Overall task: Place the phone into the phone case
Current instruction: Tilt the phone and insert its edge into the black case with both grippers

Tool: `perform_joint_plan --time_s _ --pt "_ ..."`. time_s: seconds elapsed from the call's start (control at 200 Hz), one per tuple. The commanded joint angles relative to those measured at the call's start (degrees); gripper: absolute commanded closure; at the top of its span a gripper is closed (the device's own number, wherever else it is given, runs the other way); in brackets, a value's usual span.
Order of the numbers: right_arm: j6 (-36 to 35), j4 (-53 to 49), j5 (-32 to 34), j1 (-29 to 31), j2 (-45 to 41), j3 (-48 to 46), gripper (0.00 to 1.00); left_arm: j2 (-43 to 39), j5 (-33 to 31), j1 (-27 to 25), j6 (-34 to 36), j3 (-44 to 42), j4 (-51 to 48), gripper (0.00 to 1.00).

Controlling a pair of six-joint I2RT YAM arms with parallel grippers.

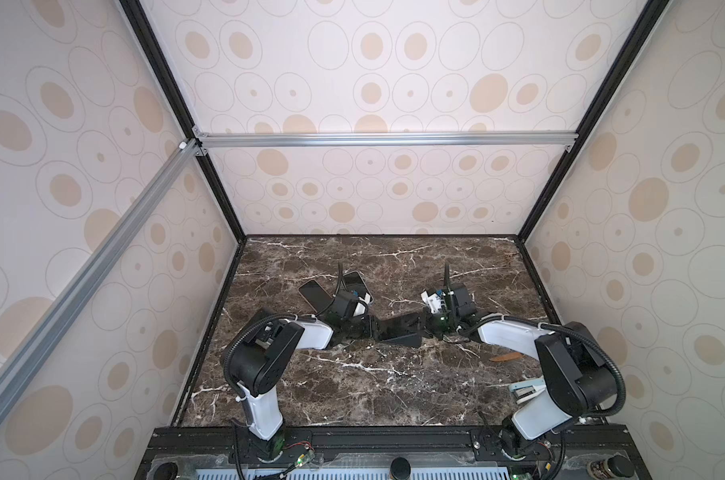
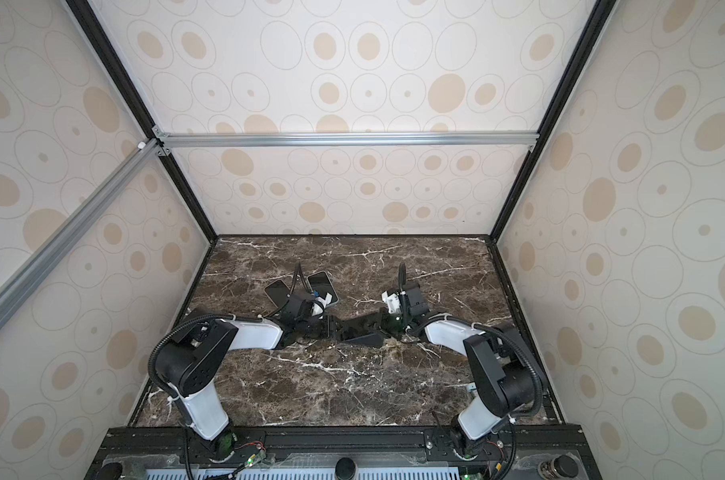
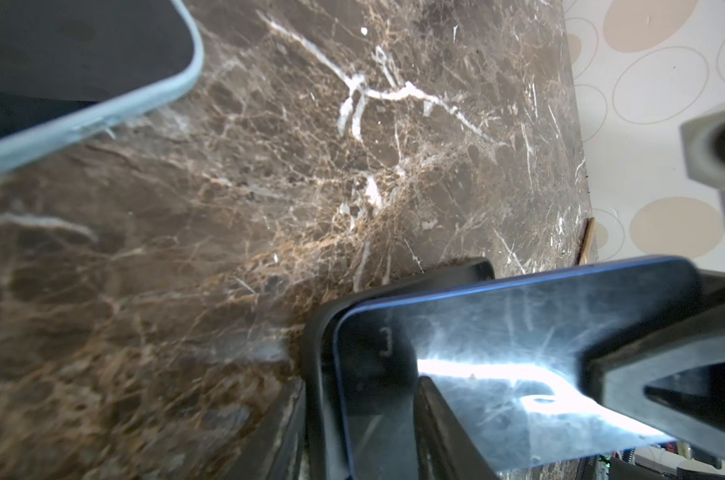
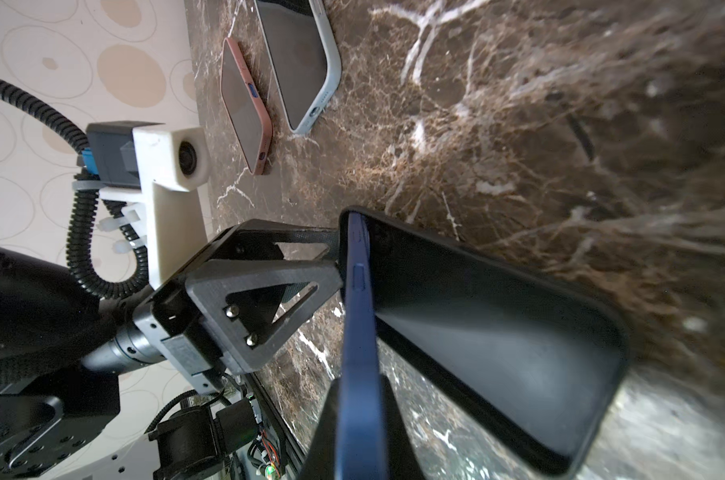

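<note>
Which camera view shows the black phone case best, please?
The right wrist view: the black phone case fills much of it, hollow and rim plain. The left wrist view shows only one corner around the blue phone's end. In both top views it is only a small dark shape.

The desk is dark brown marble with white veins. A pale-rimmed phone lies flat on it, screen up, toward the far side. Just left of that phone, apart from it, lies a pink-rimmed phone, also screen up. Well to the right of the pale-rimmed phone and nearer the front lies a thin orange sliver. Farther front still sits a pale blue stapler-like item, partly hidden. Whether the black phone case touches the desk is unclear.
</note>
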Motion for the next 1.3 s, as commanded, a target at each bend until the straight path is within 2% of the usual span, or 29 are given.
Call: perform_joint_plan --time_s 0.0,0.285,0.475,0.61,0.7,0.795,1.025,1.065,1.295 --pt "1.0 2.7 -2.7 0.3 3.9 -2.8 1.00 1.1 1.5 0.3 -1.0 1.4 0.2 0.57" --pt "6.2 13.5 0.8 0.0 6.8 -9.6 1.00 0.5 2.7 0.1 -4.2 0.0 1.7 0.57" --pt "5.1 12.1 1.4 0.0 8.6 -9.5 0.98 1.1 3.3 0.0 -5.5 -0.7 2.3 0.58" --pt "3.9 5.4 5.0 -0.1 7.3 -8.1 0.91 0.2 1.4 0.0 -5.2 -1.0 1.3 0.59" --pt "2.6 1.4 6.2 -0.1 5.8 -6.5 0.80 -0.2 0.1 0.0 -4.2 -0.6 -0.4 0.59" --pt "-0.2 -5.5 7.5 -0.2 4.5 -3.3 0.73 -0.4 -1.3 0.0 -3.4 -0.1 -2.2 0.59" --pt "-5.4 -18.0 11.3 -0.2 0.9 3.4 0.60 -1.0 -1.9 0.0 -2.7 0.1 -3.3 0.59" --pt "-6.1 -20.0 11.7 -0.2 0.5 4.5 0.57 -1.1 -3.5 0.0 -2.6 0.1 -3.4 0.59" --pt "-9.1 -26.1 13.3 -0.2 -0.7 7.9 0.51 -1.8 -4.2 0.0 -2.3 0.1 -3.4 0.60"
